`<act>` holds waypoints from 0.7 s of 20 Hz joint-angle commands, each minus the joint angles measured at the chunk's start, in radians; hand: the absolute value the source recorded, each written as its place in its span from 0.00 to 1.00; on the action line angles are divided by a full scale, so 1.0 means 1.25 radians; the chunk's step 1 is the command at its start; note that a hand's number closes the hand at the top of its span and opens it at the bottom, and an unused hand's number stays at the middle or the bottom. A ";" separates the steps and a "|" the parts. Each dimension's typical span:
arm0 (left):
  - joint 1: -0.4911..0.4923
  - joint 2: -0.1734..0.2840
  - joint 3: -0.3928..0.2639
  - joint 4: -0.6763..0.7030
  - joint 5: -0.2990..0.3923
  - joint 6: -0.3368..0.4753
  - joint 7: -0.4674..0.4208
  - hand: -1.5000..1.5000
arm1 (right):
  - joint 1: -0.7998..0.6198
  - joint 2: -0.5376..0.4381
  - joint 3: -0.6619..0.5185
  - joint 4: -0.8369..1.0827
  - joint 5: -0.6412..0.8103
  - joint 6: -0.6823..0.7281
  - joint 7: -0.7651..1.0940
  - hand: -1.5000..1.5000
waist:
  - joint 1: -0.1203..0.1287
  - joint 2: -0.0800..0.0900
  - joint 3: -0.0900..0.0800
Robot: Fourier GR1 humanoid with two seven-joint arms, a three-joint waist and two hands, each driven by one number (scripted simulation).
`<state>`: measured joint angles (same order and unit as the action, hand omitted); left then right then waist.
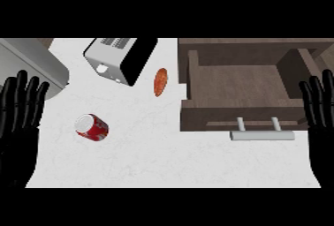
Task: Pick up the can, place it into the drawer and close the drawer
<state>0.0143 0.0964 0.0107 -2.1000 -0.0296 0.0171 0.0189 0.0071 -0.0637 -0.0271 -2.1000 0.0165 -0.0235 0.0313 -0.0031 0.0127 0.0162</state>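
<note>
- Can [92, 127] stands upright on the white counter [163, 159], left of centre, red with a silver end turned up; nothing touches it.
- Bare counter lies between the can and the drawer [241, 88], which is pulled open at the right; its wooden floor holds nothing that shows.
- Drawer front faces the lower edge of the view, with a pale bar handle [262, 135] standing off it on two posts.
- An orange-brown oval thing [160, 81], too small to name, stands just left of the drawer's left wall, up and right of the can and off the straight line from can to drawer.
- Toaster [120, 58], silver with a black side, sits tilted at the top, above the can and well apart from it.
- Grey appliance [29, 66] fills the top left corner.
- Left hand [18, 119] rests at the left edge, fingers straight and up, holding nothing, near the can but apart from it.
- Right hand [320, 114] rests at the right edge, fingers straight and up, holding nothing, overlapping the drawer's right side in the view.
</note>
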 commanded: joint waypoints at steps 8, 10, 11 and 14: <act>0.028 0.080 -0.020 0.092 0.128 -0.150 0.113 0.00 | 0.049 -0.010 -0.010 0.052 0.002 0.000 0.100 0.00 | -0.002 -0.008 -0.013; -0.001 0.101 0.004 0.094 0.152 -0.156 0.163 0.00 | 0.042 -0.021 -0.020 0.053 -0.004 0.004 0.134 0.00 | -0.002 -0.009 -0.013; 0.010 0.091 -0.005 0.069 0.152 -0.153 0.168 0.00 | 0.043 -0.019 -0.022 0.044 -0.009 0.003 0.141 0.00 | 0.001 -0.010 -0.013; 0.061 0.127 0.049 0.007 0.200 -0.189 0.191 0.00 | 0.112 -0.053 -0.074 -0.042 -0.077 0.048 0.167 0.00 | 0.001 -0.012 -0.013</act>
<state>0.0413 0.2212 0.0321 -2.0368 0.1781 -0.1884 0.1998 0.0823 -0.0939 -0.0579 -2.0951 -0.0054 -0.0062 0.1886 -0.0021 0.0002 0.0005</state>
